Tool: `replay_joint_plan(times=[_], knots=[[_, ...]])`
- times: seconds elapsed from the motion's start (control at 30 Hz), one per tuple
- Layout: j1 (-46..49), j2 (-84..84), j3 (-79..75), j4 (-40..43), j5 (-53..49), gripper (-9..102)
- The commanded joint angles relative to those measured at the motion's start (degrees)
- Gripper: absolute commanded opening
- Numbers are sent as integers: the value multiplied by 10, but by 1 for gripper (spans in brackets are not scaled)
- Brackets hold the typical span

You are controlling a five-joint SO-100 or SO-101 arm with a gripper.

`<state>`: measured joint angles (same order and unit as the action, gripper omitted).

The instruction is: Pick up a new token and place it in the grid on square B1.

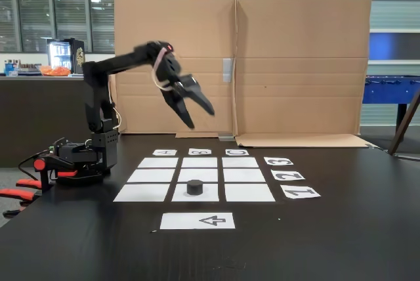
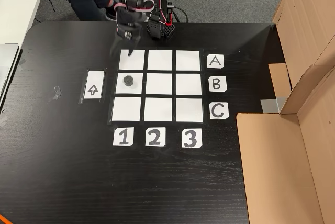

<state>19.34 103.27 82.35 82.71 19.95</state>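
We see the token resting on square B1; our gripper hangs above the grid, jaws parted and empty, so we judge retreat is next.

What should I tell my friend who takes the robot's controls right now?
Hand: open and empty, raised in the air above the grid, blurred in the fixed view.
Token: sits flat on square B1, the middle cell of the column above the "1" card and level with the "B" card in the other view. Nothing touches it.
Arrow sheet: beside the grid, no token on it.
Done: the token looks placed on B1 and let go.
Left: likely just bring the arm back to rest.
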Motion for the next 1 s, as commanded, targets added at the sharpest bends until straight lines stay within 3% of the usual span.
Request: replay_joint_plan(times=[0.0, 0.7, 0.97], knots=[[40, 51, -1, 4, -4, 39], [383, 282, 144, 4, -159, 35], [527, 329, 227, -34, -203, 36]])
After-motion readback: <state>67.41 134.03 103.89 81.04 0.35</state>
